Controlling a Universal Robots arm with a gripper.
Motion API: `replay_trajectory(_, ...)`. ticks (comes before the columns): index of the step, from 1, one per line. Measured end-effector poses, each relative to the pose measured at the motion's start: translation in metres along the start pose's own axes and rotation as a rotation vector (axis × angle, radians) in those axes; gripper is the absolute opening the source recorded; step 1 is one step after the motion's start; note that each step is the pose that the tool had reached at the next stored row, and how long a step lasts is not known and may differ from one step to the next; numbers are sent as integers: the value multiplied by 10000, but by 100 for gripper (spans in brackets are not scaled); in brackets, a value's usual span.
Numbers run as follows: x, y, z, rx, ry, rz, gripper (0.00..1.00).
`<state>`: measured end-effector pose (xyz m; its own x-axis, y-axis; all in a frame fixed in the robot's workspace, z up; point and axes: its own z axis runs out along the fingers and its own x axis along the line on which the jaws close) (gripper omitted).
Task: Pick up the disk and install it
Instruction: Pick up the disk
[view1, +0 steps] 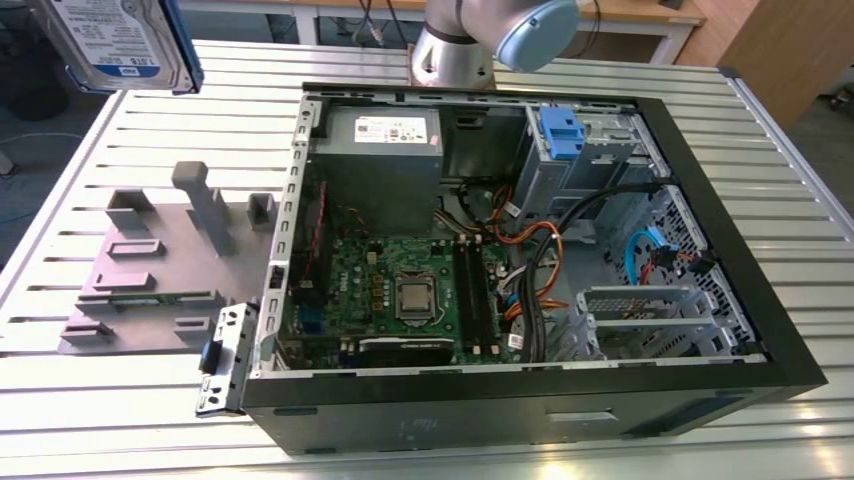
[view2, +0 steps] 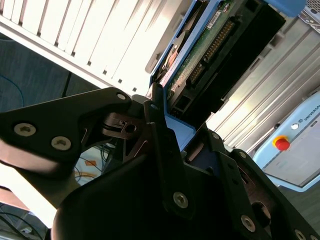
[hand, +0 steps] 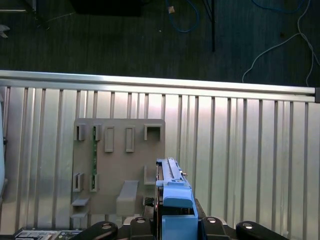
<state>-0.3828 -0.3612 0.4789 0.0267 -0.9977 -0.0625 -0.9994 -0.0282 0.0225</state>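
- One disk (view1: 114, 40) is held up off the slatted metal table (view1: 120, 420) at the far corner on the exterior view's left. Its white-and-blue label faces the camera and its blue carrier frame (view1: 188, 50) runs down one edge.
- The gripper (view2: 176, 134) is clenched on the disk. In the second wrist view its black fingers (view2: 159, 145) pinch the blue handle of the carrier from both sides, and the drive's green circuit board (view2: 210, 40) stretches away from them.
- In the first wrist view the disk (hand: 169, 175) shows edge-on, with the blue handle end nearest the gripper (hand: 172, 227). It hangs above a grey fixture plate (hand: 115, 150) that lies flat on the table (hand: 240, 150).
- The open computer case (view1: 534, 400) lies on its side on the table, well apart from the disk, with its motherboard (view1: 400, 290) exposed.
- Inside the case, a grey power-supply box (view1: 380, 135) sits in a far corner, and a small blue clip (view1: 567, 130) sits in the drive bay (view1: 601, 150) beside it.
- The fixture plate (view1: 147, 270) lies just beside the case on the exterior view's left, with several upright blocks rising from it.
- The arm's base (view1: 454, 50) stands on the table behind the case.
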Motion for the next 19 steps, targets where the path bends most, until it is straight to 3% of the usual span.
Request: replay_trajectory(19,2,-85,-1,1,0,0,37)
